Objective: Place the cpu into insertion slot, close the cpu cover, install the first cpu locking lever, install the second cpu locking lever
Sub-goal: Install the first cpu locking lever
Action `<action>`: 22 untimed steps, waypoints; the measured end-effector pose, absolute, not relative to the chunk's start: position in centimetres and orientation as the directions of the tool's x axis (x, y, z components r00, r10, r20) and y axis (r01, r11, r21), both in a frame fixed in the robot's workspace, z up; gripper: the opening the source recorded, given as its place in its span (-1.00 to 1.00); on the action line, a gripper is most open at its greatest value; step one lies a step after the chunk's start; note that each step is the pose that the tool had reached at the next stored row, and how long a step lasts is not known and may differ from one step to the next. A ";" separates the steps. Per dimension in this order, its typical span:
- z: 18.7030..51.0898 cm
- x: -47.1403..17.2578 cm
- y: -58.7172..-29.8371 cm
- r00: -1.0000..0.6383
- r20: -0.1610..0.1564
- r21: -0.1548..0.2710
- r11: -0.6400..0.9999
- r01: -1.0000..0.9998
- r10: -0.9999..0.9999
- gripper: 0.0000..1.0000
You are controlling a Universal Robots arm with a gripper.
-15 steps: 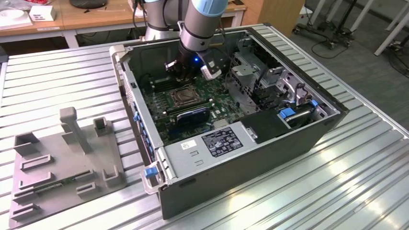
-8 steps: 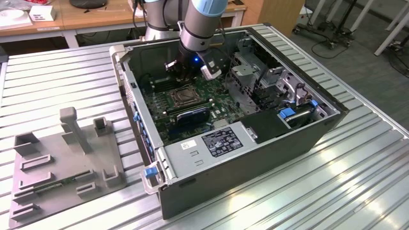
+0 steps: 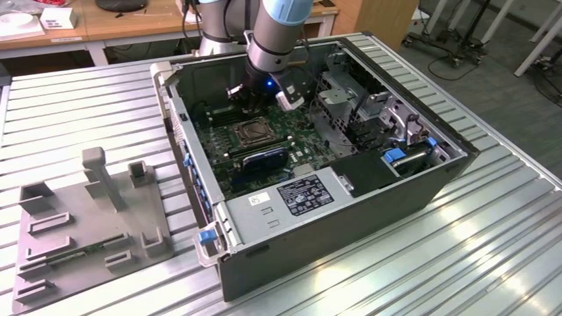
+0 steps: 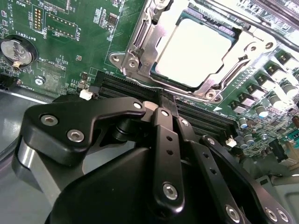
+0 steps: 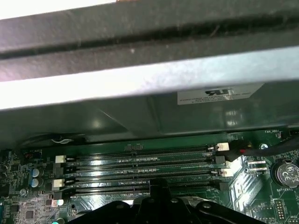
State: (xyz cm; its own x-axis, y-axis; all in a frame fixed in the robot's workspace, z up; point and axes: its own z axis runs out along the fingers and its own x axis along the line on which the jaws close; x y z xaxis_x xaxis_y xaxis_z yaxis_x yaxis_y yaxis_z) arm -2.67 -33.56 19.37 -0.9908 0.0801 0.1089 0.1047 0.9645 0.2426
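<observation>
Starting at the exterior view's left, a grey fixture plate (image 3: 88, 224) lies on the ribbed table (image 3: 457, 263), well apart from the work. Next to it is the open computer case (image 3: 351, 210), on its side with the arm reaching down into it. The gripper (image 3: 253, 100) hangs low over the green board (image 3: 303, 158), near the far wall of the case. In the second wrist view its black fingers (image 4: 166, 140) look drawn together at the gripper (image 4: 167, 100) tip, with nothing between them. The long memory slots (image 4: 126, 88) run crosswise just past that tip. Beyond them is the insertion slot (image 3: 249, 131), so any move toward it would be a short reach across the slots. The cpu (image 4: 194, 51) already sits in that socket, silvery top up. The cpu cover (image 4: 142, 46) frames it and seems to lie flat over it. The socket is square and gives no long axis to line up on. Farther to the exterior view's right, the metal drive cage (image 3: 347, 99) stands close beside the arm. I judge room tightest there and freer straight above the socket.
</observation>
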 end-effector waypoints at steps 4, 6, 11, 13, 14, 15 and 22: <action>19.2 -2.7 -33.6 -0.991 0.109 0.242 0.965 0.105 0.080 -0.79; 19.1 -2.7 -33.6 -0.991 0.109 0.242 0.965 0.105 0.080 -0.79; 19.1 -2.6 -33.6 -0.991 0.109 0.242 0.965 0.105 0.080 -0.79; 19.1 -2.5 -33.6 -0.991 0.109 0.243 0.964 0.105 0.080 -0.79; 19.1 -2.4 -33.6 -0.991 0.109 0.243 0.964 0.105 0.080 -0.79; 19.1 -2.4 -33.6 -0.991 0.110 0.243 0.964 0.105 0.080 -0.79; 19.1 -1.9 -33.5 -0.991 0.112 0.244 0.964 0.105 0.079 -0.79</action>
